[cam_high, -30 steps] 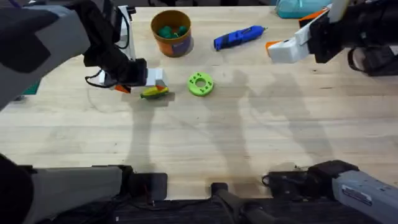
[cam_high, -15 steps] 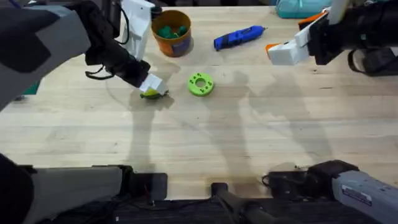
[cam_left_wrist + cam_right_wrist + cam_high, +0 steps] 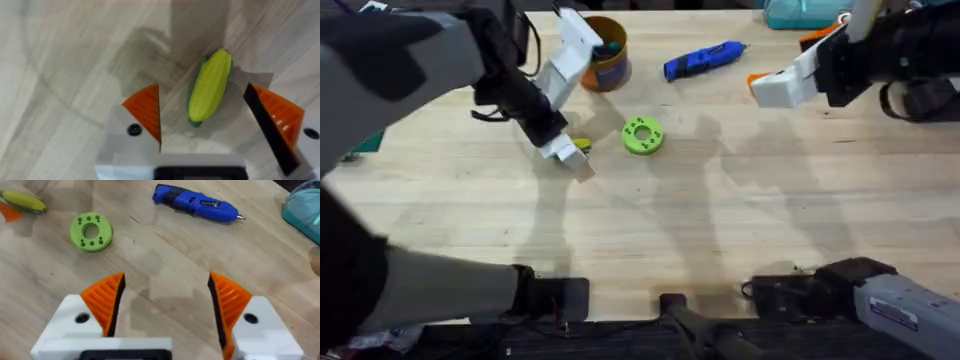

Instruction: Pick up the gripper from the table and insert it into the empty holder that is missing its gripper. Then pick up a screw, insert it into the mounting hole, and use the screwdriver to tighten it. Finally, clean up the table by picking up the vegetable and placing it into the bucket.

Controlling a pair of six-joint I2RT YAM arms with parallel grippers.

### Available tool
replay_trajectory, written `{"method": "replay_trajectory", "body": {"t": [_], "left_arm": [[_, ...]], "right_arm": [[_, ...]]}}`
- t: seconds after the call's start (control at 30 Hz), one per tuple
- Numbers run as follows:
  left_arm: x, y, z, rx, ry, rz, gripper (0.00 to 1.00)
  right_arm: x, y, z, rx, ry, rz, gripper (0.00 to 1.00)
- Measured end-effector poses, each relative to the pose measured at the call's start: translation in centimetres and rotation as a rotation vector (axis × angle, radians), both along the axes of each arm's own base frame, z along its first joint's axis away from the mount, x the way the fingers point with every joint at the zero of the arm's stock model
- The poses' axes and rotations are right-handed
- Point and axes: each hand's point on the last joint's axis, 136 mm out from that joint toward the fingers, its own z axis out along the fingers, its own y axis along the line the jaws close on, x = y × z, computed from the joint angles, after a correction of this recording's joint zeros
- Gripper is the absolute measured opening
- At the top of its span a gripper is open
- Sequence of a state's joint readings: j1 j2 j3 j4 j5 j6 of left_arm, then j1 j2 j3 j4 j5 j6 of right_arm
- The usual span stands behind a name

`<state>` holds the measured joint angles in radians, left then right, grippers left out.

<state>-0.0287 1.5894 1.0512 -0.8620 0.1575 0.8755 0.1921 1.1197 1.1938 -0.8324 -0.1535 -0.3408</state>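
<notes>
The vegetable, a small yellow corn cob with green leaves, lies on the wood between the orange pads of my left gripper, which is open around it. From overhead the left gripper sits left of the green disc, with a bit of the vegetable showing beside it. The orange-brown bucket stands behind, partly covered by the left arm. The blue screwdriver lies at the back centre, also the screwdriver in the right wrist view. My right gripper hovers open at the back right, holding nothing.
A flat green disc with holes lies just right of the vegetable, the same disc in the right wrist view. A pale blue container stands at the back right edge. Bare wood stretches across the front half of the table.
My left arm has swung and tilted down over the vegetable, its fingers now straddling it. The right arm has stayed still.
</notes>
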Motion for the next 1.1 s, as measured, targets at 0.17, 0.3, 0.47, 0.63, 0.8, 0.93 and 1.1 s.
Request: {"method": "replay_trajectory", "body": {"t": [0.17,0.3,0.47,0.63,0.8,0.93,1.1], "left_arm": [[-0.7,-0.1,-3.0,0.001,0.103,-0.014,0.996],[-0.2,0.0,-3.2,0.006,0.095,-0.015,0.996],[-0.2,0.0,-3.2,0.006,0.094,-0.015,0.996],[-0.2,0.0,-3.2,0.006,0.094,-0.015,0.996],[-0.2,0.0,-3.2,0.006,0.094,-0.015,0.996],[-0.2,0.0,-3.2,0.006,0.094,-0.015,0.996],[-0.2,0.0,-3.2,0.006,0.094,-0.015,0.996]], "right_arm": [[0.0,0.0,0.0,0.0,0.0,0.0,0.966],[0.0,0.0,0.0,0.0,0.001,0.0,0.966],[0.0,0.0,0.0,0.0,0.002,0.0,0.966],[0.0,0.0,-0.1,-0.001,0.004,0.0,0.966],[0.3,0.1,-0.8,-0.005,0.026,0.0,0.966],[0.4,0.1,-1.0,-0.007,0.034,0.0,0.966],[0.4,0.1,-1.0,-0.007,0.034,0.0,0.966]]}}
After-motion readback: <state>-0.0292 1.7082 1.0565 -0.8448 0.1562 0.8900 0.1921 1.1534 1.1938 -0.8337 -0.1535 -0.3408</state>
